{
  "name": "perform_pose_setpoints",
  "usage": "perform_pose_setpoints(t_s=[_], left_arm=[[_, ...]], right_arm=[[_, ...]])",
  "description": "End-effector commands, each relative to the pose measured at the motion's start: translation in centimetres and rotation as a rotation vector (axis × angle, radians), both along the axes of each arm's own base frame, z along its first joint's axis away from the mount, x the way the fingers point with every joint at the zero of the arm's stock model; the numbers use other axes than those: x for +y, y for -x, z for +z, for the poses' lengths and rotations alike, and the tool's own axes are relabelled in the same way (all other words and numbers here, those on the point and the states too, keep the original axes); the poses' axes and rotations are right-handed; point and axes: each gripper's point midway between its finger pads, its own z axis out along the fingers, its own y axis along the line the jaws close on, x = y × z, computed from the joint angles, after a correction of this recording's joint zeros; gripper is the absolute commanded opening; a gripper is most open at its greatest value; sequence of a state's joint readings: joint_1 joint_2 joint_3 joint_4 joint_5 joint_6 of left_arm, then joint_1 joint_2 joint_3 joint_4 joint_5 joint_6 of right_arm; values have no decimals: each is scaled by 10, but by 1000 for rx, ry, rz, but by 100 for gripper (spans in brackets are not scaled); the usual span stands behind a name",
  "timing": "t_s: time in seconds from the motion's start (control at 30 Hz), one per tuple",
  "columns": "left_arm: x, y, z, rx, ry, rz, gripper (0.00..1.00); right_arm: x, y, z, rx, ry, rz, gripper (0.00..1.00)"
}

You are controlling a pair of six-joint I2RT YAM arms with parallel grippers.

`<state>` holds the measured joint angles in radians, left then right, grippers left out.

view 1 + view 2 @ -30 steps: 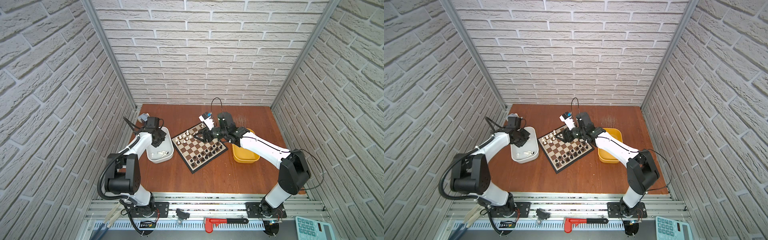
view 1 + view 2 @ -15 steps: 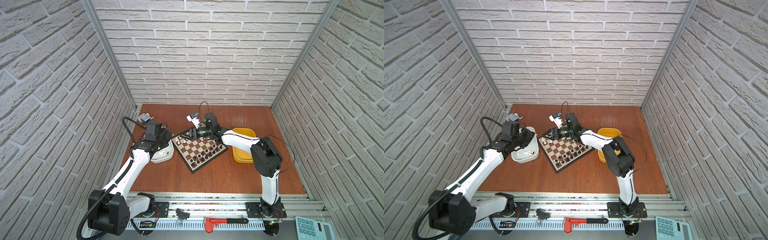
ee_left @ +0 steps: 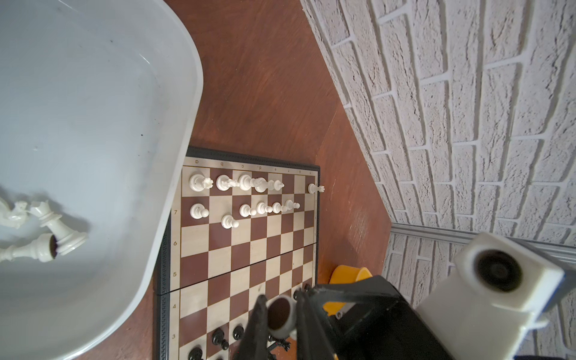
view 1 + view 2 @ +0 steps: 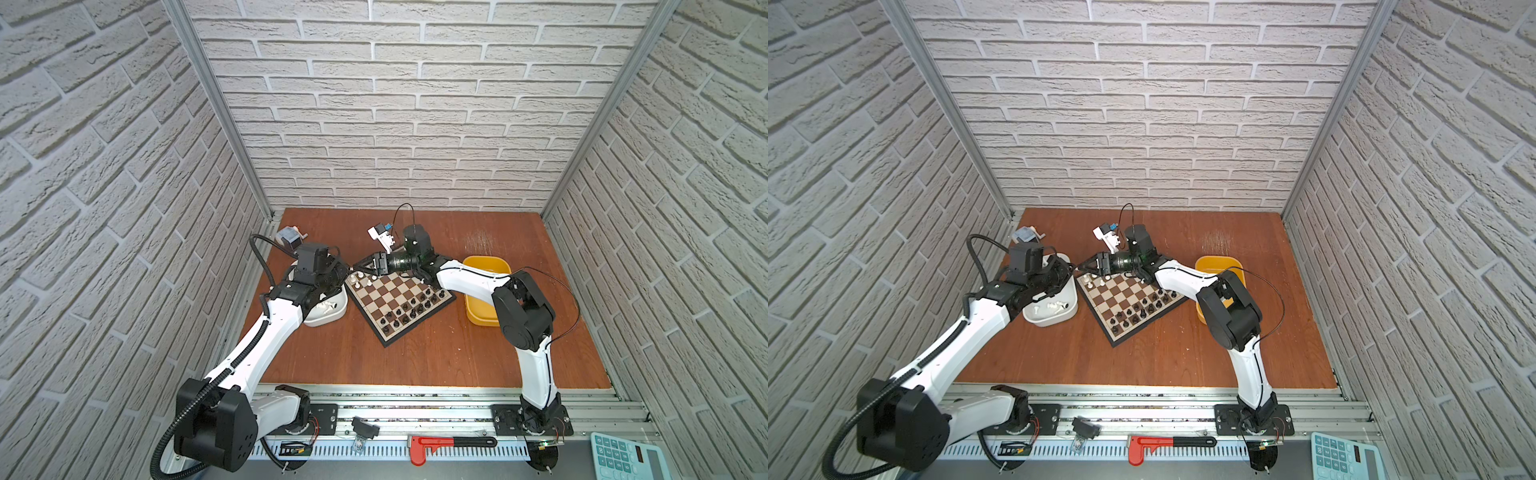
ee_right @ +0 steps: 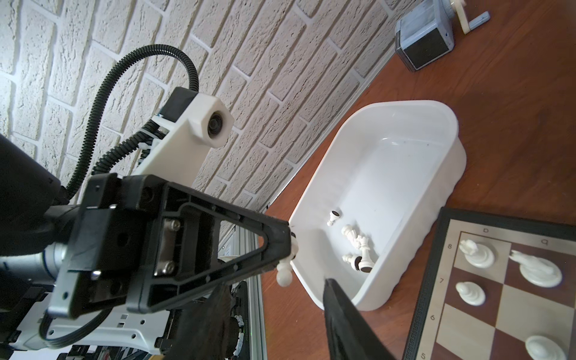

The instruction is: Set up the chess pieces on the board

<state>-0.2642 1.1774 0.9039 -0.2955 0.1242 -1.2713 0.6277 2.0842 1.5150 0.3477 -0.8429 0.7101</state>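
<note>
Left gripper (image 5: 288,249) pinches 1 white pawn (image 5: 285,276) at center frame, above the table (image 5: 514,93) between tub (image 5: 405,149) and board (image 5: 431,280). Right gripper (image 4: 358,267) has its jaws apart, its fingers (image 5: 343,314) flanking the pawn; contact unclear. White pieces (image 3: 249,193) stand in 2 board rows.

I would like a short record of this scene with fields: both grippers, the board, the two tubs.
left gripper: shut on a white pawn, in the air beside the white tub
right gripper: open, jaws either side of that pawn
board: white pieces in two incomplete rows at one edge, black pieces at the opposite edge
white tub: loose white pieces lying inside
yellow tub: beside the board, on the right arm's side
</note>
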Motion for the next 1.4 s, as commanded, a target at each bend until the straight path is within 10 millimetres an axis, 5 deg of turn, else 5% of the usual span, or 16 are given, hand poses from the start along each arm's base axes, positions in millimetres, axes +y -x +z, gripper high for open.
perform_pose_setpoints(t_s=[0.0,1.37], left_arm=[[-4,-4,9,-44,23,-5,7],[-18,-7,6,-63,49,-24,8]], right_arm=[[9,1,9,-22,-37,19,47],[17,2,1,44,-71,36,7]])
